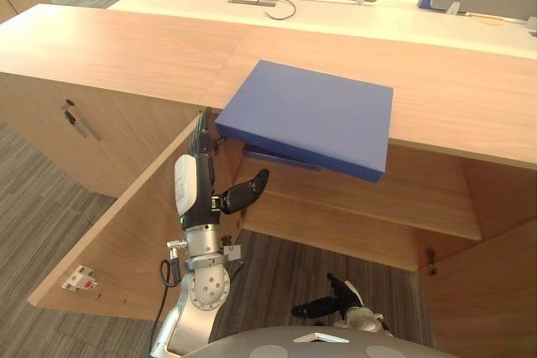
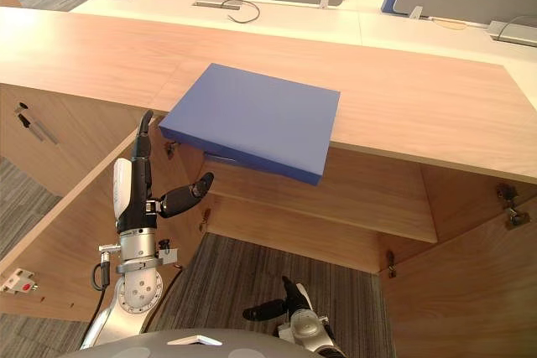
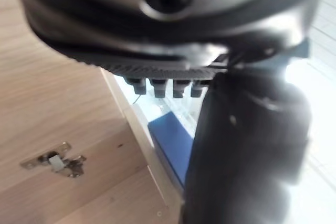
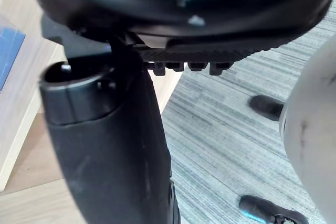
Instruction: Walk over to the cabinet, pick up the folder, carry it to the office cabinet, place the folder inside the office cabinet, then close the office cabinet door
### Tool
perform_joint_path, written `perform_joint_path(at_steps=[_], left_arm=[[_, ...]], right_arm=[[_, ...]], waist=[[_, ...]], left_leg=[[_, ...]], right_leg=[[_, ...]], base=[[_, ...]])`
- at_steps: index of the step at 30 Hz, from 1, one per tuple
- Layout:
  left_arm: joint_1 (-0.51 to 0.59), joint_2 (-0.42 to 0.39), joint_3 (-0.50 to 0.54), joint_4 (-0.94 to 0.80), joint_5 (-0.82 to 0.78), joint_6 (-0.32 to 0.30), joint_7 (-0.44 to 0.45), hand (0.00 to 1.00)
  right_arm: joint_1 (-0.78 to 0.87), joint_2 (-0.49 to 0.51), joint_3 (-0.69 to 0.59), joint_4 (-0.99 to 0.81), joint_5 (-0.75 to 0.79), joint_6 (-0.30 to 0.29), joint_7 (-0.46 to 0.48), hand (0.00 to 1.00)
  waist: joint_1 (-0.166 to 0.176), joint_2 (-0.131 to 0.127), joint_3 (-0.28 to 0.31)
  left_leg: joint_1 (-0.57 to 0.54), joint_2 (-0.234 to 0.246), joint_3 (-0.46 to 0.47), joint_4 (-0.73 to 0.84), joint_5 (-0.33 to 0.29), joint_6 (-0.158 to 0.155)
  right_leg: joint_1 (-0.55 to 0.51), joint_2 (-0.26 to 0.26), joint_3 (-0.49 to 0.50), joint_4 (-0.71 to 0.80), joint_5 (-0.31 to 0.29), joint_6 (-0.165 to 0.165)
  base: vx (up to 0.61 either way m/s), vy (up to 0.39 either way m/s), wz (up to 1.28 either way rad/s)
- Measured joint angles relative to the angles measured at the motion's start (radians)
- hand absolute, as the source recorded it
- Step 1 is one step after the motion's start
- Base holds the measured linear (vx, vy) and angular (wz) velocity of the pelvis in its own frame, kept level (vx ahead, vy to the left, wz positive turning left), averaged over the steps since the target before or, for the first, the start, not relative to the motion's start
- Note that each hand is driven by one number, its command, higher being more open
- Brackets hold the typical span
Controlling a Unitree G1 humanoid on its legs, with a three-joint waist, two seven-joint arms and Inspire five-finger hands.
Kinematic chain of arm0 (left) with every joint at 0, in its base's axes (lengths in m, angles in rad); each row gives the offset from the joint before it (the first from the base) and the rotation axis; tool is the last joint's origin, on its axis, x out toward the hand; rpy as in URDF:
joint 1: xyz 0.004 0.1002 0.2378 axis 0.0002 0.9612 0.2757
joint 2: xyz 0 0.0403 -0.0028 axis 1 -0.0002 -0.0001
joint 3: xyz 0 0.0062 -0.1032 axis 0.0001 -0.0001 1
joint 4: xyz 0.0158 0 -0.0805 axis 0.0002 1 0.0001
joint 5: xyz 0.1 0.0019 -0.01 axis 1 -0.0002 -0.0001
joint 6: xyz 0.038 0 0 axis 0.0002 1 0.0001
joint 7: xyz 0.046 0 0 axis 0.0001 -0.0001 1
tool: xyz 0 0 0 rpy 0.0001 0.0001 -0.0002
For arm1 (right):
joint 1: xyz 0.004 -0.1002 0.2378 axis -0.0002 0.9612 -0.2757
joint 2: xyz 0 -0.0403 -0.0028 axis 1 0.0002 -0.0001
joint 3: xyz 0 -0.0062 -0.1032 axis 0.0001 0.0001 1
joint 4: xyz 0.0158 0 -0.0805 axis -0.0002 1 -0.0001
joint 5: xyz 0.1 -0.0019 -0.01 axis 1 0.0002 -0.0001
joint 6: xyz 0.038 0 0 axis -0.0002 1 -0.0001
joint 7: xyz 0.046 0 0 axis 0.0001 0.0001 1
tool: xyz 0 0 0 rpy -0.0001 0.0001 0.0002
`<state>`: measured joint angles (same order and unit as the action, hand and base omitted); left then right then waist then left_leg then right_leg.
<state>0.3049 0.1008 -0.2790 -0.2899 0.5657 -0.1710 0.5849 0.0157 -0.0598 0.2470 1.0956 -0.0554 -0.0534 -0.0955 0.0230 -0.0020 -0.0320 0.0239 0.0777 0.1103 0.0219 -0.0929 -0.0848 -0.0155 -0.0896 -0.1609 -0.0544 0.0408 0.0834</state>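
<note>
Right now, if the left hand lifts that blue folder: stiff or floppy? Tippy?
Likely stiff: the blue folder looks unbent where it overhangs the cabinet top. Probably tips easily: its near edge hangs unsupported beside the left hand.

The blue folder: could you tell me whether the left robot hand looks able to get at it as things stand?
Probably yes: the left robot hand is upright and open just beside a corner of the blue folder that overhangs the edge of the cabinet top, and nothing stands between them.
</note>
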Motion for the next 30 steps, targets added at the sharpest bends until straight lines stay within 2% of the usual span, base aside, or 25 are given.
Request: perform_joint_path(at_steps=[3, 13, 20, 23, 30], left_arm=[[0.000, 0.007, 0.002, -0.003, 0.001, 0.002, 0.025, 1.00], [-0.008, 0.057, 0.003, -0.003, 0.114, 0.022, 0.016, 1.00], [-0.079, 0.084, 0.006, 0.012, 0.190, 0.027, -0.029, 1.00], [-0.085, 0.105, 0.005, 0.012, 0.194, 0.027, -0.034, 1.00], [-0.167, 0.141, -0.002, 0.014, 0.270, 0.041, -0.043, 1.00]], right_arm=[[0.000, 0.000, 0.001, 0.000, -0.016, 0.000, 0.001, 1.00], [0.000, -0.003, -0.001, 0.000, -0.016, -0.001, 0.012, 1.00], [0.000, -0.006, -0.003, -0.001, -0.018, -0.002, 0.037, 1.00], [-0.001, -0.007, -0.003, -0.003, -0.049, -0.002, 0.040, 1.00], [0.003, -0.023, -0.002, -0.009, -0.097, -0.002, 0.042, 1.00]], waist=[[0.000, -0.001, 0.000], [-0.001, -0.001, -0.001], [-0.008, 0.002, -0.003], [-0.023, 0.009, -0.007], [-0.029, 0.011, -0.013]], left_leg=[[0.001, 0.000, 0.000, 0.000, 0.000, 0.001], [0.012, 0.000, 0.022, 0.012, 0.001, 0.001], [0.020, -0.003, 0.027, 0.008, 0.006, 0.004], [0.022, -0.006, 0.033, 0.002, 0.008, 0.004], [0.049, -0.016, 0.065, -0.030, 0.013, 0.008]], right_leg=[[0.001, -0.003, 0.002, 0.001, 0.003, 0.001], [0.001, -0.006, 0.026, 0.005, 0.017, -0.001], [-0.001, -0.008, 0.034, 0.013, 0.017, -0.001], [-0.002, -0.009, 0.043, 0.007, 0.017, -0.001], [-0.002, -0.009, 0.066, -0.004, 0.021, 0.003]], base=[[0.00, 0.000, 0.00], [-0.03, 0.010, -0.06], [-0.04, 0.005, -0.04], [-0.01, 0.007, -0.04], [0.02, 0.021, -0.12]])
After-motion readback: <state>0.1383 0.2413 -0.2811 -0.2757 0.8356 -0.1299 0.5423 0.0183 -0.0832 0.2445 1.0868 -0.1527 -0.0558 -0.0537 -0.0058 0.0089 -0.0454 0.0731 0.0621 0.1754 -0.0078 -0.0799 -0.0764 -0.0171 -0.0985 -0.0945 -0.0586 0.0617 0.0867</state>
